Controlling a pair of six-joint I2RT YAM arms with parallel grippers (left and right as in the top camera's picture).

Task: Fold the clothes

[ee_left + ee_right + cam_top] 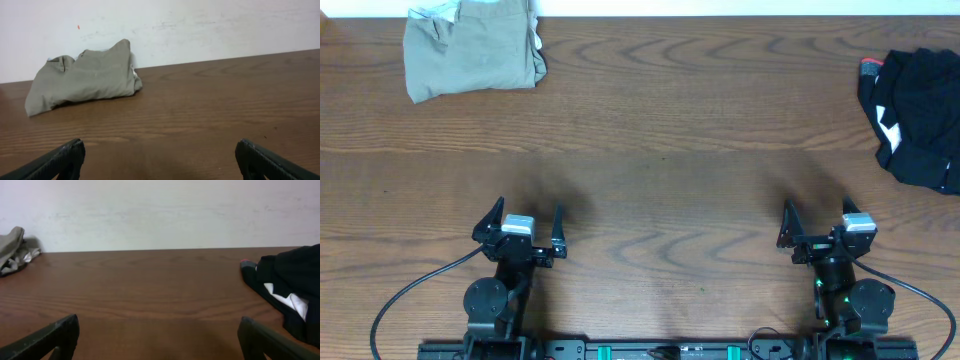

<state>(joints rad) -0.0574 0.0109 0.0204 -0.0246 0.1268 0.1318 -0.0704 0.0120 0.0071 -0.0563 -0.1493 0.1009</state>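
Note:
A crumpled khaki garment lies at the table's far left corner, with a bit of white cloth at its right edge; the left wrist view shows the khaki garment against the wall. A bunched black garment with white patches and a red-orange tip lies at the far right edge, and the right wrist view has this black garment at its right. My left gripper and right gripper rest near the front edge, both open and empty, far from the clothes.
The brown wooden table stretches between the two piles. A pale wall runs behind the table's far edge. Arm bases and cables sit along the front edge.

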